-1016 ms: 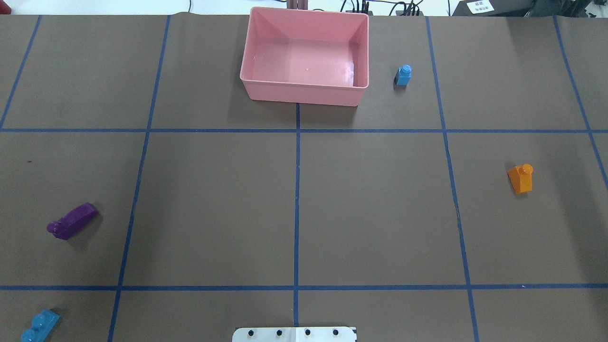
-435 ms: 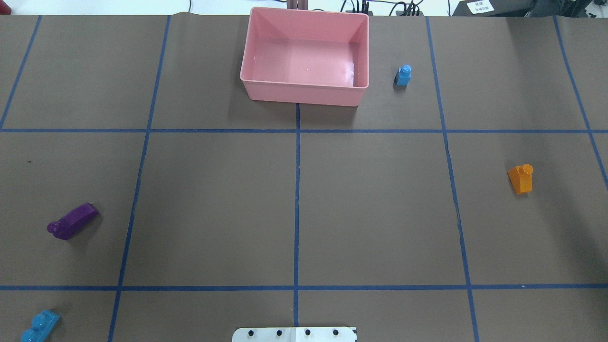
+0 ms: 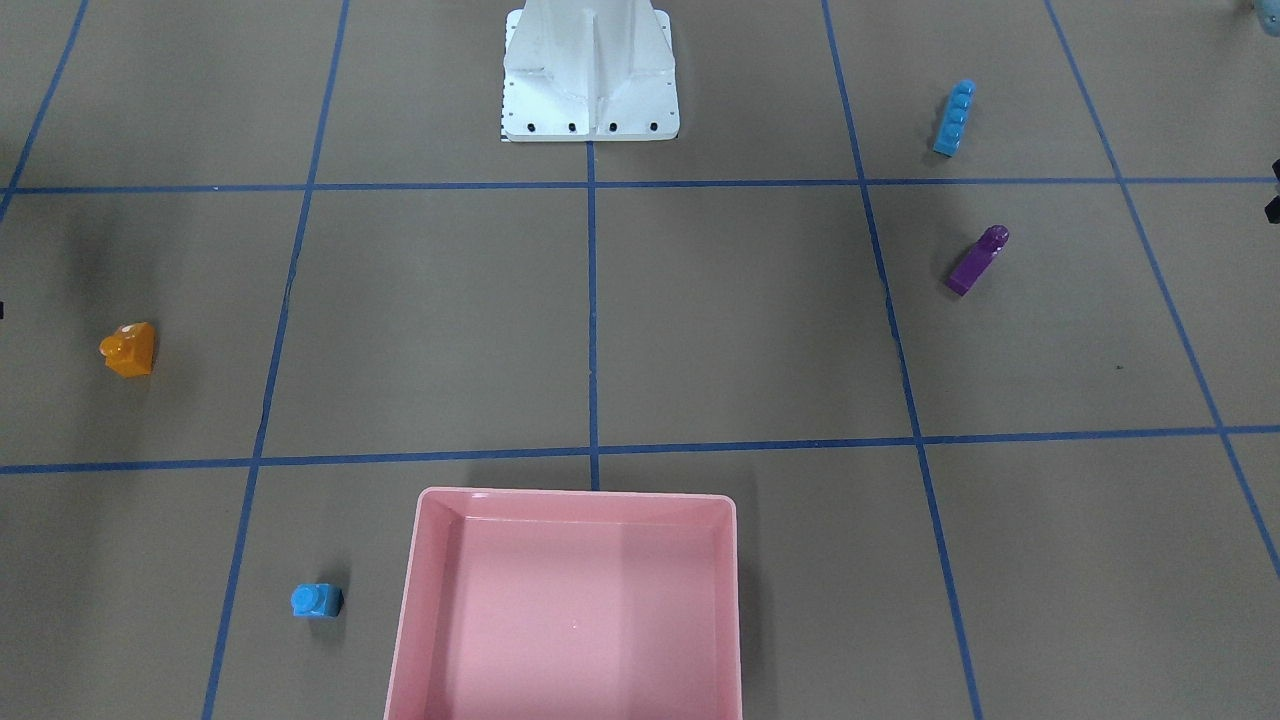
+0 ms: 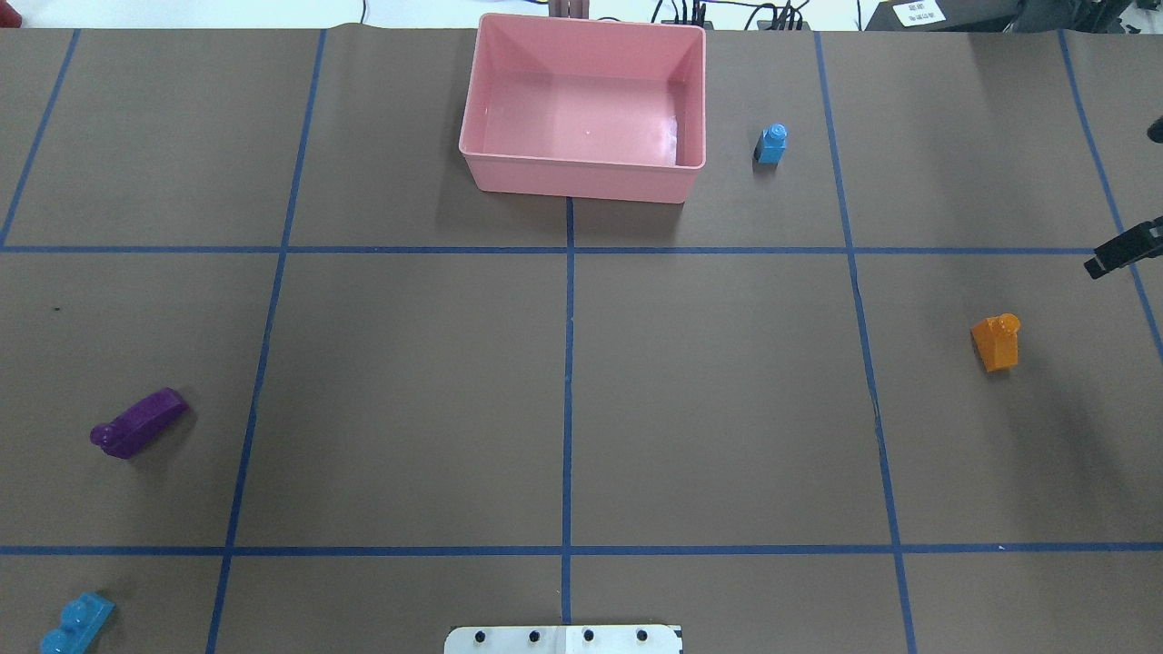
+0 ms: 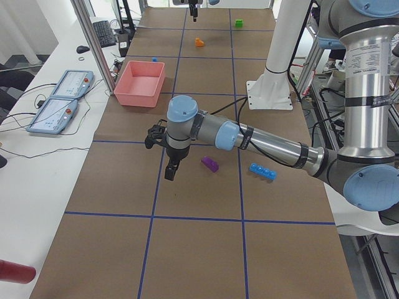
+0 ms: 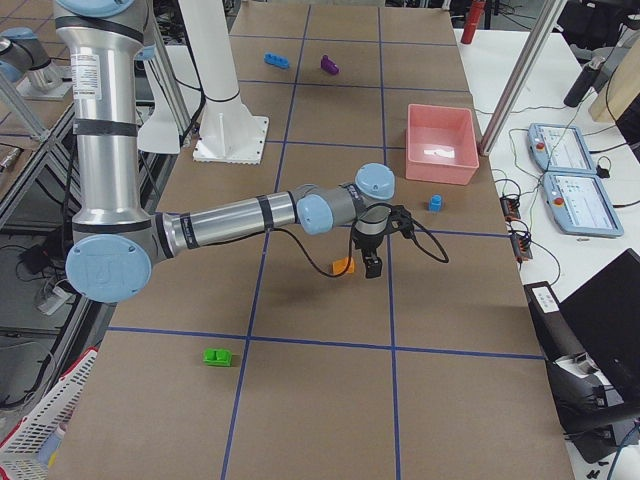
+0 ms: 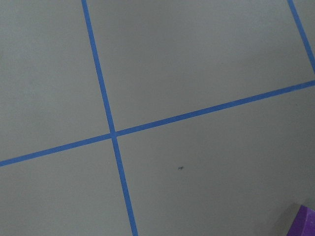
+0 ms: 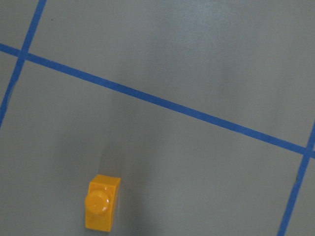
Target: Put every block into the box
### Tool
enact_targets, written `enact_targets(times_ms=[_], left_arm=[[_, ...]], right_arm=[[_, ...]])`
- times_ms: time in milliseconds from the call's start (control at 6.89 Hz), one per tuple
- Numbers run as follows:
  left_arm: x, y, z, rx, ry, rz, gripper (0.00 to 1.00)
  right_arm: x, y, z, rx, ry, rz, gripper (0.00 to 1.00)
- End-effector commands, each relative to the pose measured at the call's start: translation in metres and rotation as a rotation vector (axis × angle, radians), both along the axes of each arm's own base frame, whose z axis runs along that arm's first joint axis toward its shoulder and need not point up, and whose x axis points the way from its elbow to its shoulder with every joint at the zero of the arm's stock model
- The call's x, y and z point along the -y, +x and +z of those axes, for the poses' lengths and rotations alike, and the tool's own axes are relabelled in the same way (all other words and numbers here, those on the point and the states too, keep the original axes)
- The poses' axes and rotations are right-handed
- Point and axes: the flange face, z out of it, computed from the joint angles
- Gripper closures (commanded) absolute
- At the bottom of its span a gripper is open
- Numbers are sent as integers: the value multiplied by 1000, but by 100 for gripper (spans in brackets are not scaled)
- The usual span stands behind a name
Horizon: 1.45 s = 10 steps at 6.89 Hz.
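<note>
Hanging near the orange block (image 4: 996, 341), well to the right of the box (image 4: 581, 186), the right gripper (image 6: 372, 264) shows too little to tell how far its jaws are spread. The same goes for the left gripper (image 5: 169, 169), which is near the purple block (image 4: 138, 422), far left of the box. The small blue block (image 4: 771, 144) stands just right of the box. The long blue block (image 4: 77, 623) and the green block (image 6: 217, 356) lie farthest from the box, and all five blocks are outside it.
</note>
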Motion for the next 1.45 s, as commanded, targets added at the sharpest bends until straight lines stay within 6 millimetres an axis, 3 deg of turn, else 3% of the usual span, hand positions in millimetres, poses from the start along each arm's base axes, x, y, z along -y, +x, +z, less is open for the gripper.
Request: enact_targets(times_ms=[0, 290, 725, 1016, 1161, 1306], left_arm=[[-1, 0, 2, -1, -9, -1, 0], [-1, 0, 3, -1, -12, -1, 0], [0, 0, 2, -1, -9, -1, 0], [1, 0, 1, -1, -9, -1, 0], [1, 0, 1, -1, -8, -1, 0], [1, 2, 0, -23, -13, 7, 0]], right_arm=[[1, -66, 2, 22, -43, 30, 1], [-10, -101, 17, -4, -73, -14, 1], [-12, -118, 49, -38, -130, -42, 1], [-19, -135, 53, -44, -137, -74, 1], [-21, -137, 53, -44, -142, -75, 16], [-23, -141, 53, -46, -168, -54, 67]])
